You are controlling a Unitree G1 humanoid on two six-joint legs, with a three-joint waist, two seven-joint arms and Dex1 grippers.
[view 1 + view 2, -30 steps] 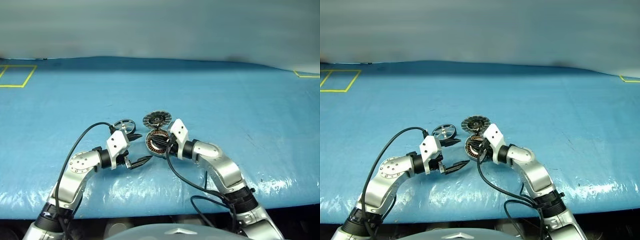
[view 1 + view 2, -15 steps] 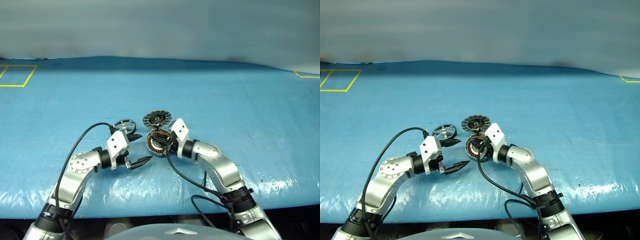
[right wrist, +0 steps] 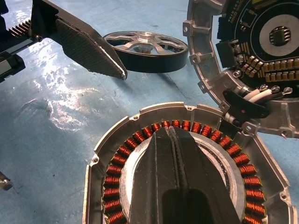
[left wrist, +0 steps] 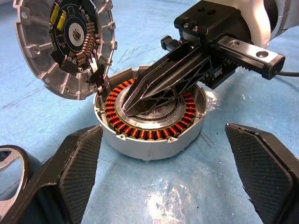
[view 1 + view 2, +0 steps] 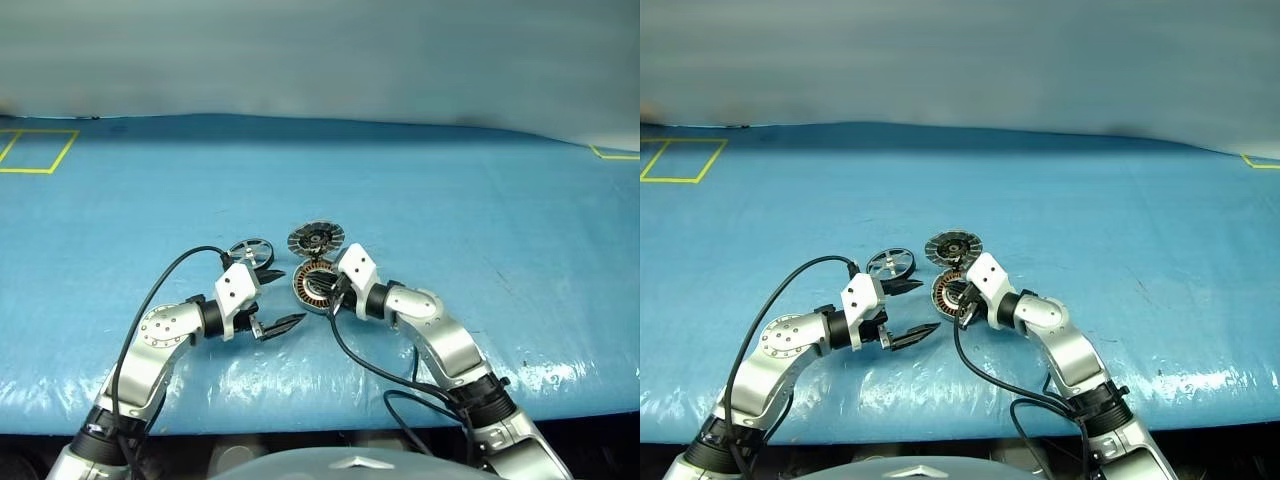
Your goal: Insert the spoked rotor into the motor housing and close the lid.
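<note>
The motor housing (image 5: 311, 287), with its ring of copper windings, lies on the blue table between my two grippers. My right gripper (image 4: 129, 105) is shut, and its fingertips rest on the housing's hub (image 3: 208, 151). The lid (image 5: 315, 238) lies open just behind the housing, circuit board up, joined to it by wires. The spoked rotor (image 5: 249, 250) lies to the left of the lid, beside the far finger of my left gripper. My left gripper (image 5: 290, 296) stands open and empty just left of the housing, pointing at it.
A blue plastic sheet (image 5: 480, 220) covers the table. Yellow tape marks sit at the far left (image 5: 35, 150) and far right (image 5: 613, 152). Black cables (image 5: 160, 285) loop off both arms. The table's front edge runs just below the arms.
My right wrist has turned a little, with its fingertips coming down onto the housing. The housing seems to sit flatter now. The left arm has not moved.
</note>
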